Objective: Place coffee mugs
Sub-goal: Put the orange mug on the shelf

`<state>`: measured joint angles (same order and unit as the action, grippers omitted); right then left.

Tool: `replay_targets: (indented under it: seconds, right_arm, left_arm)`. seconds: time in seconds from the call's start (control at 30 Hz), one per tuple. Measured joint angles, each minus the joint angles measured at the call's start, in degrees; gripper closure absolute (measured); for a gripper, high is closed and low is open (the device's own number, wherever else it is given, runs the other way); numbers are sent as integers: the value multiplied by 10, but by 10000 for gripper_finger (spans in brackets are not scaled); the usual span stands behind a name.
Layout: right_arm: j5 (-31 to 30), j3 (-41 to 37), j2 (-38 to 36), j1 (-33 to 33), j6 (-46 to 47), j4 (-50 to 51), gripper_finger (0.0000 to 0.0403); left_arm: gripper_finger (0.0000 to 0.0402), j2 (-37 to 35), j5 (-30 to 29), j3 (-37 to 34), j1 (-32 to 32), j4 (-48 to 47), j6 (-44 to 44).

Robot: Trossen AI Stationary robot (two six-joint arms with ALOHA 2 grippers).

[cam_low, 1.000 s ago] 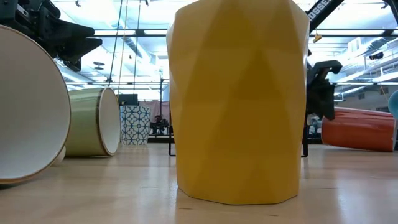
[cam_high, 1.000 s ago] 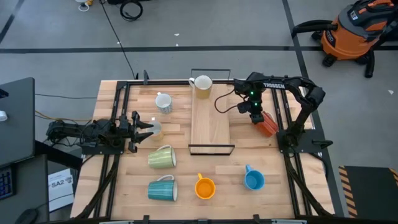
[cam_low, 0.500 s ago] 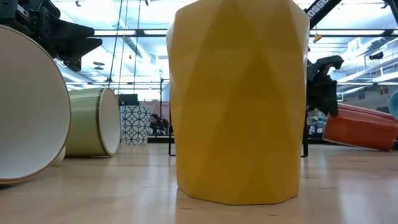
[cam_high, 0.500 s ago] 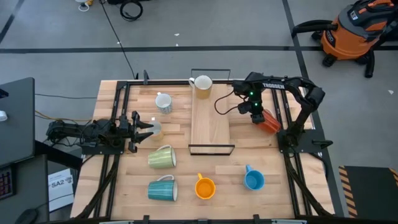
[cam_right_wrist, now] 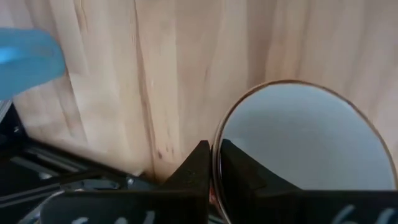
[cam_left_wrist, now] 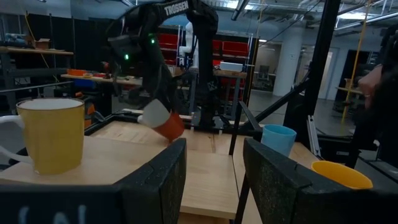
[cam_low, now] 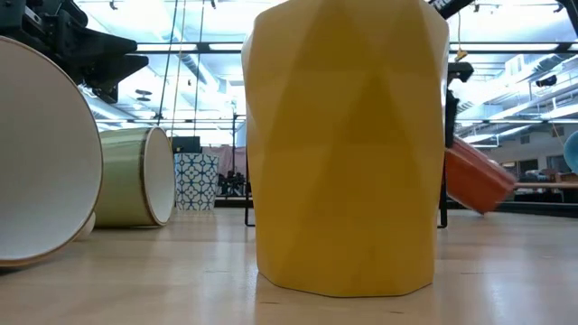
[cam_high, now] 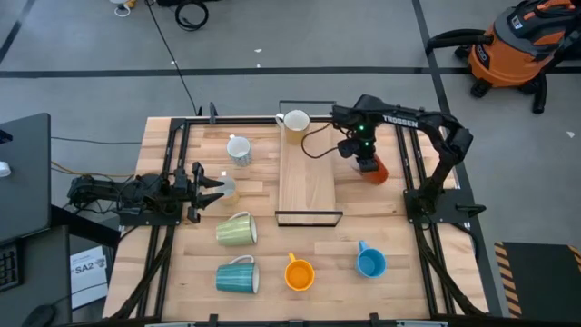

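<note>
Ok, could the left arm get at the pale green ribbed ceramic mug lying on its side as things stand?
Probably yes. The left gripper is open and holds nothing, and the pale green ribbed ceramic mug lies close by on bare table, with nothing between them.

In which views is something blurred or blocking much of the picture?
Low view: the yellow mug stands close and hides the middle. Right wrist view: the blue mug is a soft blur. Left wrist view: the red-orange mug looks smeared.
</note>
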<state>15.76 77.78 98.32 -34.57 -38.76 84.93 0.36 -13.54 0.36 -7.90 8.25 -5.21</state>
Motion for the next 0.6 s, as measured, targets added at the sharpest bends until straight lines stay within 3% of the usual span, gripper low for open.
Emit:
replay_targets:
  seconds: [0.3, 0.6]
  right_arm:
    - [-1, 107, 0, 24, 2, 2, 380]
    - [-63, 204, 0, 47, 2, -1, 380]
  left_arm:
    - [235, 0, 0, 0, 0, 0, 0]
    - [235, 0, 0, 0, 0, 0, 0]
